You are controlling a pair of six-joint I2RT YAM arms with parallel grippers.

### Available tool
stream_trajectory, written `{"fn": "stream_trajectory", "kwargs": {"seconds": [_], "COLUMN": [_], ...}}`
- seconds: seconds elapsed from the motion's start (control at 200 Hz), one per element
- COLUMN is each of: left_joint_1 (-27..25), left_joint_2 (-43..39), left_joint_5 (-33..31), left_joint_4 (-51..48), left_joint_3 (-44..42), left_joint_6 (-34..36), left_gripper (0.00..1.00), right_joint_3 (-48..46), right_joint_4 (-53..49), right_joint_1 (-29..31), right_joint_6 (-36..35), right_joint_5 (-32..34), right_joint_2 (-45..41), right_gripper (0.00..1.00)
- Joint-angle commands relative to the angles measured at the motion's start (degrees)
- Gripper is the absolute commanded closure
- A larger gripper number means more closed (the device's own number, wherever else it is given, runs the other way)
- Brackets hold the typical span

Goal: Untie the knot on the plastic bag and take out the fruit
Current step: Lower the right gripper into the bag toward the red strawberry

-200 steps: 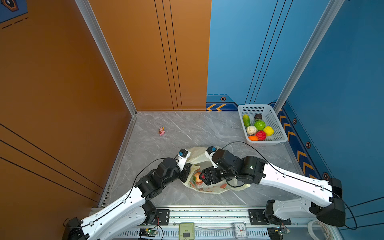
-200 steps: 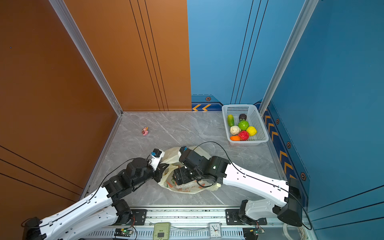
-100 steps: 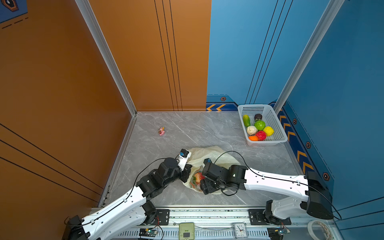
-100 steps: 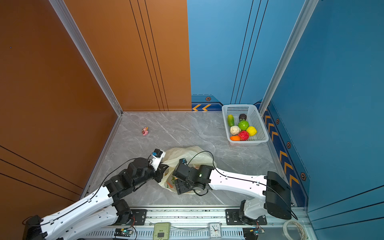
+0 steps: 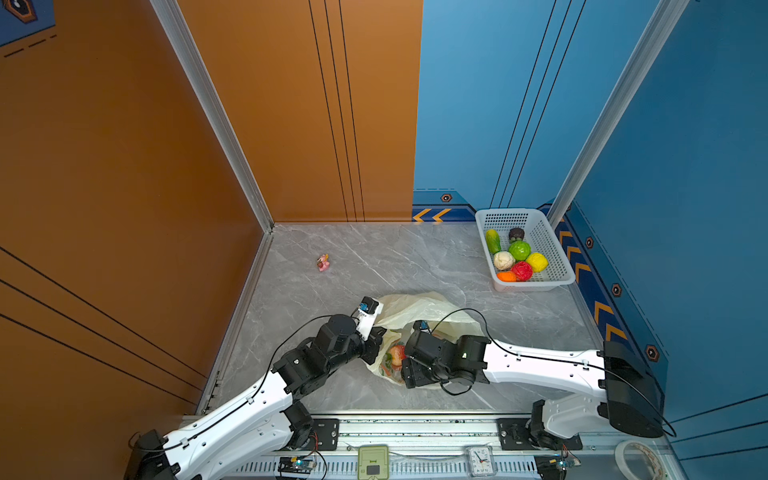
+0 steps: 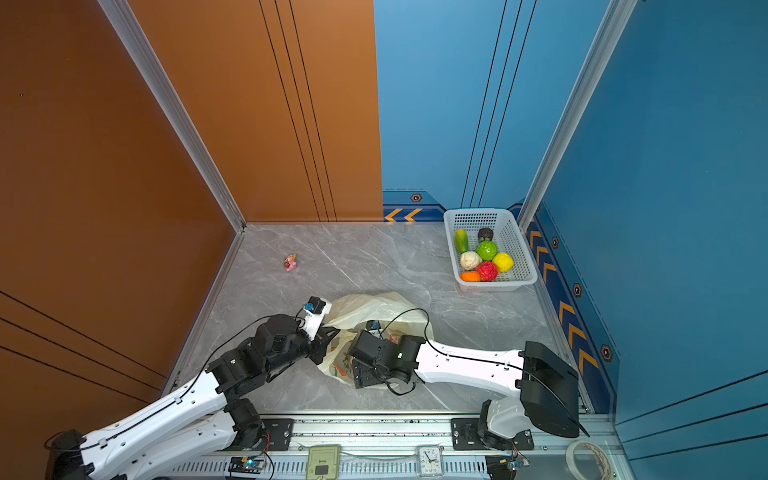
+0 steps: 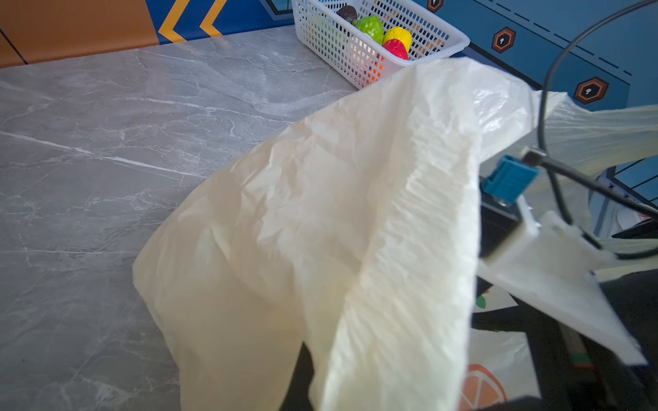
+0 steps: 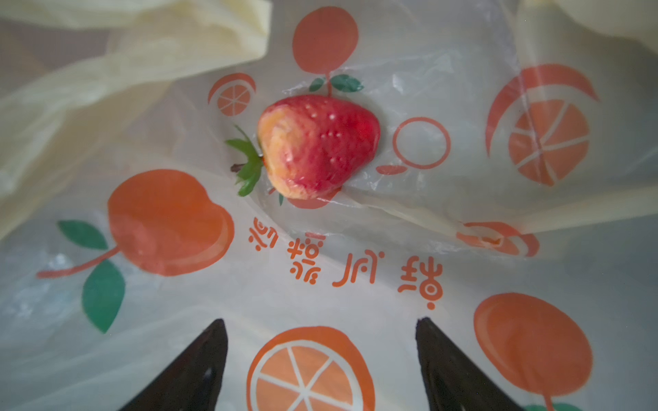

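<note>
Nearest you, your right gripper (image 8: 319,322) hangs inside the thin translucent pale-yellow plastic bag with orange fruit prints (image 5: 419,305), its black jaws spread wide with nothing between them. Just beyond their tips, a red toy strawberry with a green leafy cap (image 8: 317,146) lies on its side on the bag's printed sheet, touched by neither jaw. Your left gripper (image 5: 379,337) is clamped tight on the bag's rim, holding up a crinkled fold beside the right arm. Farther out on the grey marble tabletop (image 5: 374,257) sits a tiny pink figurine (image 5: 323,262). In the far right corner, the white perforated plastic basket (image 5: 559,266) holds seven toy fruit pieces (image 5: 519,250): two green, one yellow, red, cream, orange and dark purple.
</note>
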Motion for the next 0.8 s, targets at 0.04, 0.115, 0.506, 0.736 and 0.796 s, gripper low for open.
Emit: {"fn": "stream_trajectory", "kwargs": {"seconds": [0.04,0.115,0.506,0.736,0.796], "left_joint_1": [-1.14,-1.69,-2.29,-2.28,-2.28], "left_joint_2": [-0.39,-0.01,-0.82,-1.5,-1.52], "left_joint_5": [2.01,2.24,2.28,1.93,1.85], "left_joint_4": [0.14,0.19,0.12,-0.17,-0.3], "left_joint_3": [0.18,0.07,-1.04,-2.12,-2.34], "left_joint_6": [-0.78,-0.62,-0.59,-1.05,-1.04], "left_gripper": [1.0,1.0,1.0,1.0,1.0], "right_joint_3": [-0.94,-1.87,-0.14,3.33,4.69], "right_joint_4": [6.38,10.56,14.53,12.41,11.81], "right_joint_1": [-4.58,-5.52,-6.19,-5.82,-5.73], "right_joint_6": [6.9,9.41,15.77,15.62,15.15], "right_joint_5": [-0.63,-1.41,-6.62,-6.99,-7.21], "right_joint_2": [2.17,2.67,9.11,13.08,14.31], "right_gripper": [0.14,0.13,0.1,0.06,0.06]}}
